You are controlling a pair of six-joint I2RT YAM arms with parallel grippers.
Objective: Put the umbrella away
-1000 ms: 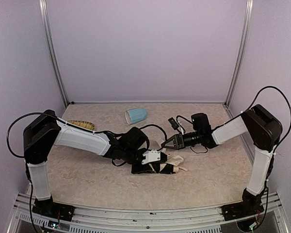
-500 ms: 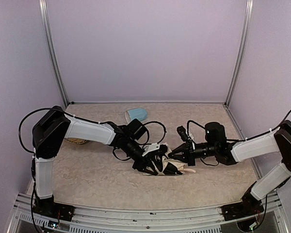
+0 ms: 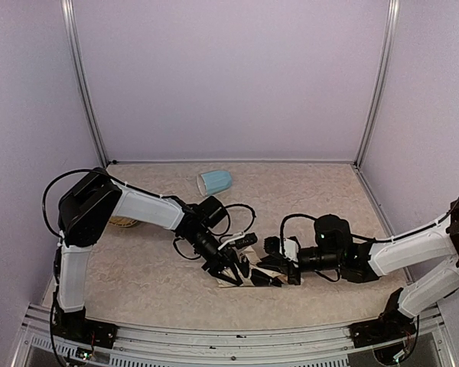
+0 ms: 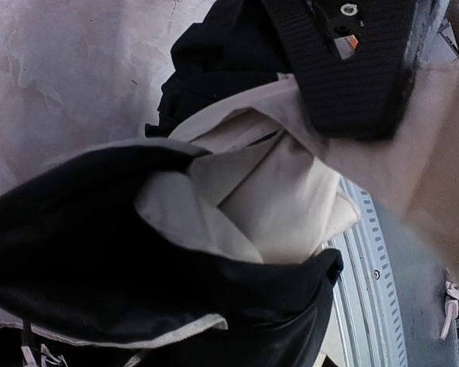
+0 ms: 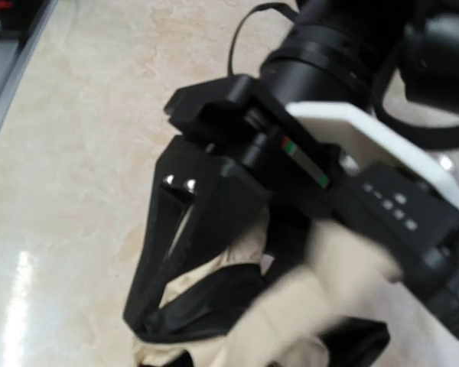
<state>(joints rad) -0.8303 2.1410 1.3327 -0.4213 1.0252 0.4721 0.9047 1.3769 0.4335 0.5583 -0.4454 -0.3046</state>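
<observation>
Crumpled umbrella (image 3: 254, 277) lying on table (image 3: 138, 267) between both arms. Part-open left end effector (image 3: 233, 269) gripping its fabric; fully closed right end effector (image 3: 279, 267) sitting at opposite end, hold unclear.

No word, number, brand or sign could be read in any view. The black left gripper (image 5: 157, 310) carried only a small green and red mark (image 5: 302, 159), at one o'clock from its fingertips, without letters.
</observation>
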